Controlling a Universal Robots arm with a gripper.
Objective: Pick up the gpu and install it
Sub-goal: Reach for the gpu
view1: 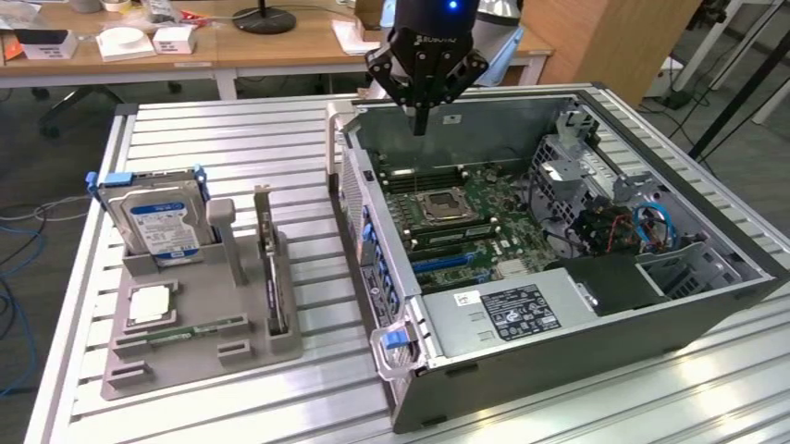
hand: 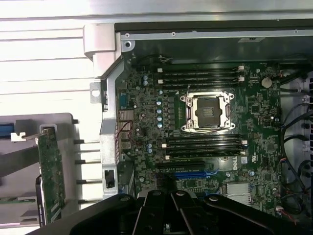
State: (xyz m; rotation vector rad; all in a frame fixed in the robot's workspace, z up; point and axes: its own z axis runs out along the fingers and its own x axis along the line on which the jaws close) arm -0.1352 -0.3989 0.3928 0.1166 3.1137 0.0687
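- Slatted metal tabletop (view1: pixel 642 407) fills the near edge and carries everything else.
- Toward the exterior view's right, an open computer case (view1: pixel 531 370) lies on its side. A blue latch (view1: pixel 395 338) sits at its near left corner.
- At the exterior view's left, near the case but not touching it, sits a grey holder (view1: pixel 185 365) with several slots.
- A small green memory stick (view1: pixel 185 331) lies flat in the holder's near part. Just beyond it lies a square processor chip (view1: pixel 148 303).
- On the holder's right side the gpu (view1: pixel 274 277) stands on its long edge in a slot. Its silvery bracket (view1: pixel 263 208) rises at the far end.
- In the wrist view the gpu (hand: pixel 51 171) shows a green board. It rests in the holder, well apart from the pincer.
- At the holder's far left corner a hard drive (view1: pixel 161 222) with a blue label stands upright.
- Inside the case lies the motherboard (view1: pixel 475 245), with a square processor socket (view1: pixel 442 205) near its middle. A blue expansion slot (hand: pixel 193 174) lies beside the memory slots in the wrist view.
- Above the case's far wall hangs the pincer (view1: pixel 420 120), clenched, fingertips pressed together with nothing between them. In the wrist view the pincer (hand: pixel 168 210) hangs over the motherboard.
- Beyond the tabletop stands a wooden desk (view1: pixel 284 46).
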